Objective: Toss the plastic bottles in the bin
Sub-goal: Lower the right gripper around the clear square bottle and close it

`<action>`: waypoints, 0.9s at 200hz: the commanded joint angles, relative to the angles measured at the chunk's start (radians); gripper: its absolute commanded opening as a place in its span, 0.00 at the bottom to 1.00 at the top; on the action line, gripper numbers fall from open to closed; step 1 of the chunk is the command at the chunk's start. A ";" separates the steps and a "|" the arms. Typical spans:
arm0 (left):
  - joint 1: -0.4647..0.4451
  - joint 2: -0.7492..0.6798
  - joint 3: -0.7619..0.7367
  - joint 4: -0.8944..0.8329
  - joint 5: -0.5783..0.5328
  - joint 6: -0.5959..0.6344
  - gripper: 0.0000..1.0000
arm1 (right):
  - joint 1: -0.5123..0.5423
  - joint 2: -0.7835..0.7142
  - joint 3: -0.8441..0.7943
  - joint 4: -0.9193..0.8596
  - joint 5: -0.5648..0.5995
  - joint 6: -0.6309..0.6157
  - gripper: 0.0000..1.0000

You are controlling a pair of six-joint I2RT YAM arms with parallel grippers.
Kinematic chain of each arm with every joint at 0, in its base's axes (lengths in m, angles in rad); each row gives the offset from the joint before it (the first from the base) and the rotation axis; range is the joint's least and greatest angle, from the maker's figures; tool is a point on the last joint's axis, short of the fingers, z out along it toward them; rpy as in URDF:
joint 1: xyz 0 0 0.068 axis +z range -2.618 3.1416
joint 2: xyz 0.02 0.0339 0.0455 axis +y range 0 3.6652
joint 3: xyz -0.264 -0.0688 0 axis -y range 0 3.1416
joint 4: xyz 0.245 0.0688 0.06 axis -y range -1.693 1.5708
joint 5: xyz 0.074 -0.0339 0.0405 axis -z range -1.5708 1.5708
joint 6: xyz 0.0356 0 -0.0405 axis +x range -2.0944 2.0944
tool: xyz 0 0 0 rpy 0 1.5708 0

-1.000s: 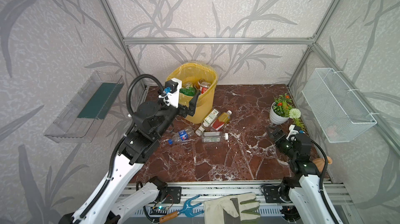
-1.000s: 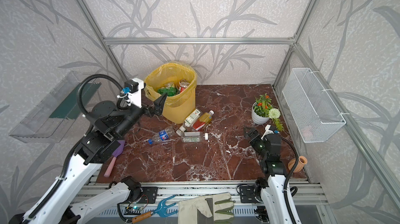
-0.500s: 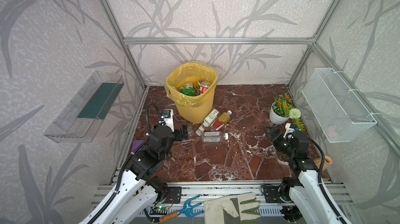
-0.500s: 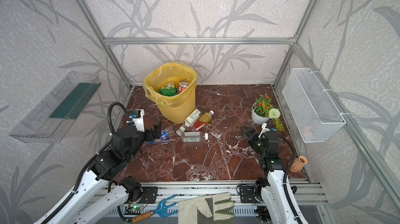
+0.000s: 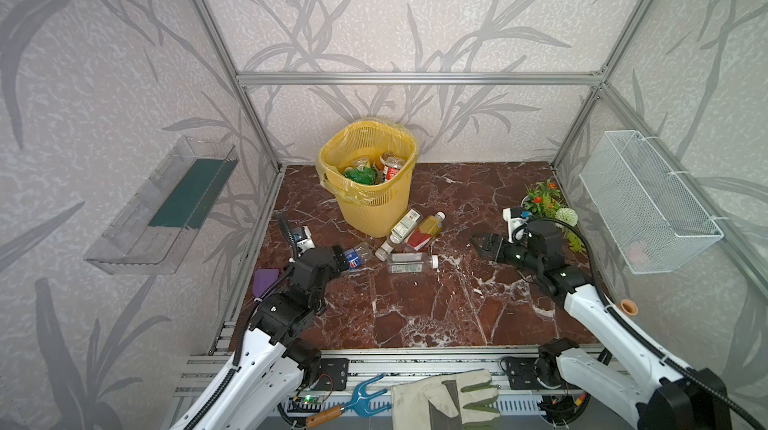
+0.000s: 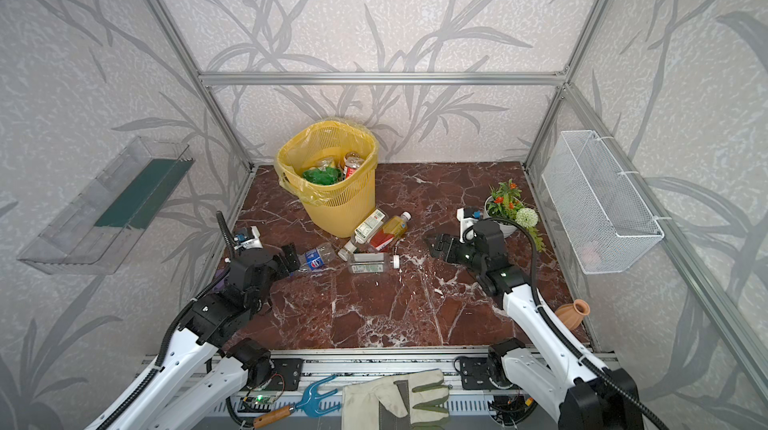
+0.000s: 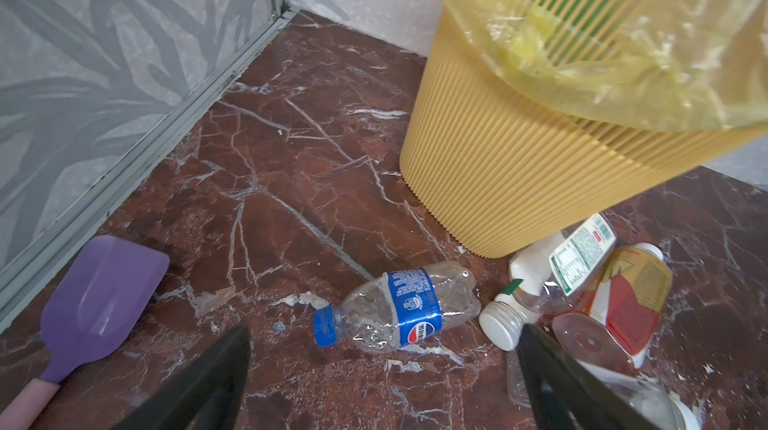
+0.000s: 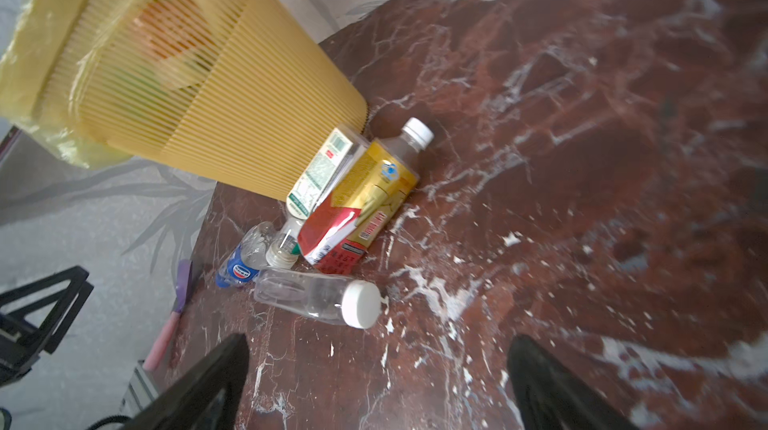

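Note:
The yellow bin stands at the back with several plastic bottles inside. On the floor in front of it lie a crushed blue-label bottle, a clear white-capped bottle, a yellow-and-red-label bottle and a white-and-green-label bottle. My left gripper is open and low, its fingertips just short of the blue-label bottle. Right of the cluster, my right gripper is open and empty, facing the clear bottle's cap.
A purple spatula lies by the left wall. A potted plant and a small clay vase sit on the right. A wire basket and a clear tray hang on the side walls.
My left arm has come down from the bin's rim to the floor beside the blue-label bottle. My right gripper has moved left toward the bottle cluster.

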 commanded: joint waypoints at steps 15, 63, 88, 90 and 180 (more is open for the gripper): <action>0.104 0.022 -0.041 -0.027 0.115 -0.101 0.99 | 0.200 0.200 0.225 -0.197 0.084 -0.391 0.97; 0.243 -0.026 -0.112 -0.022 0.255 -0.129 0.99 | 0.427 0.489 0.454 -0.309 0.144 -0.613 0.93; 0.280 -0.024 -0.115 -0.034 0.292 -0.113 0.99 | 0.489 0.609 0.543 -0.371 0.169 -0.682 0.90; 0.284 -0.022 -0.115 -0.035 0.295 -0.113 0.99 | 0.494 0.618 0.549 -0.377 0.171 -0.688 0.89; 0.332 0.048 -0.112 0.005 0.401 -0.100 0.99 | 0.528 0.793 0.642 -0.406 0.295 -0.772 0.83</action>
